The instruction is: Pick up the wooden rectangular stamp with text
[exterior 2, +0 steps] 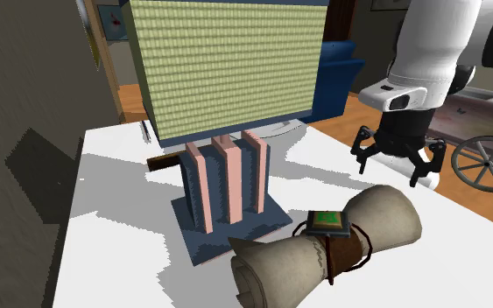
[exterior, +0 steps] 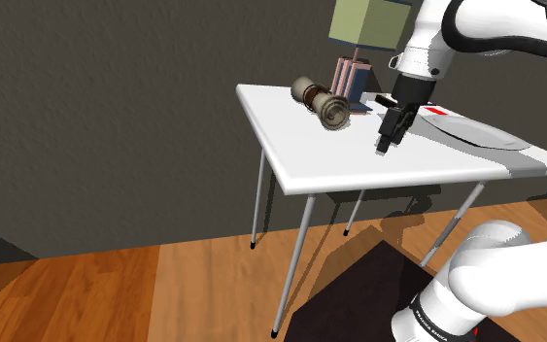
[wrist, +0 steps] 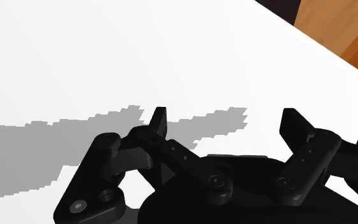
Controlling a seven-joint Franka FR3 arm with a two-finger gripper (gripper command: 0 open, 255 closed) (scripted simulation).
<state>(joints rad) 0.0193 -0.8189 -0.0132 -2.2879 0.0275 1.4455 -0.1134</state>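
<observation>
I spot the dark brown stamp [exterior 2: 161, 163] lying on the white table [exterior: 310, 165] just beside the blue-and-pink stand [exterior 2: 227, 188], apart from my gripper [wrist: 225, 118], which hangs over bare tabletop, fingers spread, clasping nothing; a rolled scroll [exterior 2: 323, 249] lies on the stand's other side

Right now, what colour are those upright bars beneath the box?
The bars are pink, clearest in the second exterior view.

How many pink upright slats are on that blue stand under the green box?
3, side by side on the dark blue stand below the green box: left pink slat, middle pink slat, right pink slat. The back may hide more.
</observation>
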